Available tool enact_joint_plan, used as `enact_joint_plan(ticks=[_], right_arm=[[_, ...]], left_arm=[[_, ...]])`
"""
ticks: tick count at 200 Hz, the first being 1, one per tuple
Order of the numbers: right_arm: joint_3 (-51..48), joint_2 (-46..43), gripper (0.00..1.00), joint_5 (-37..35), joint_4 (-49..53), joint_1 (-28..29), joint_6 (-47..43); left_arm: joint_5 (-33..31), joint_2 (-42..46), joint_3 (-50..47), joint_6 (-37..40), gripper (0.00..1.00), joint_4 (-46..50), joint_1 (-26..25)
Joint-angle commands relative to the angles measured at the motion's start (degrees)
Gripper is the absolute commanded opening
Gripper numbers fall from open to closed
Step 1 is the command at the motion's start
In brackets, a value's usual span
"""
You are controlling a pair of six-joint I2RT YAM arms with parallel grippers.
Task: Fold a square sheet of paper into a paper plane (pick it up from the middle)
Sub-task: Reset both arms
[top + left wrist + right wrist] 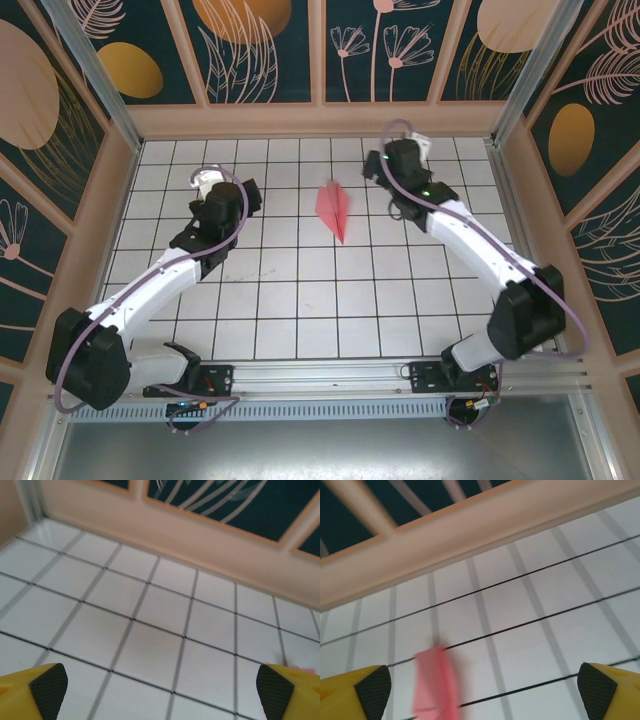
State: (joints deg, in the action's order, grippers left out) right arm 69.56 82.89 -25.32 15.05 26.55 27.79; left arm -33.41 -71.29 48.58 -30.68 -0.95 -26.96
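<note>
Jaws parted wide on the left gripper, with nothing between the yellow fingers and their black textured pads, just the white tiled table with dark grid lines underneath. Beyond it, a peach-coloured wooden wall at the far side.

Parted just as wide on the right gripper, fingertips out at the two lower corners of the wrist view, gripping nothing.

Lying flat on the tiles between the two arms, toward the far wall: the narrow salmon-pink folded paper plane, a pointed dart with a centre crease, broad tail toward the wall, nose toward the near edge and angled slightly right.

From the right wrist, the same paper plane blurred, low in view, nearer the left-hand pad than the right-hand one, touching neither.

From above, left gripper well apart from it on the left; right gripper near its right side, a little farther back, not in contact.
</note>
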Motion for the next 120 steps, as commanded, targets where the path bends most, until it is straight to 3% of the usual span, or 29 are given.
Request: enact_joint_plan(ticks=[1, 30, 65, 120], right_arm=[[-9.8, -6.2, 0.99, -8.1, -8.6, -5.7, -2.9], [-24.2, -12.9, 0.99, -8.4, -20.6, -14.5, -6.6], [-38.6, -15.2, 0.99, -8.1, -36.4, -21.4, -11.2], [-51.4, -11.6, 0.99, -2.7, -60.1, -24.2, -21.2]], left_arm=[[-7.1, 2.7, -5.7, 9.2, 0.98, -8.8, 2.4], [-13.7, 4.1, -13.7, 14.2, 0.99, -19.2, 6.4], [-16.0, 2.6, -21.6, 20.4, 0.99, -32.0, 11.8], [-4.3, -2.5, -29.0, 22.6, 0.99, -47.8, 18.9]])
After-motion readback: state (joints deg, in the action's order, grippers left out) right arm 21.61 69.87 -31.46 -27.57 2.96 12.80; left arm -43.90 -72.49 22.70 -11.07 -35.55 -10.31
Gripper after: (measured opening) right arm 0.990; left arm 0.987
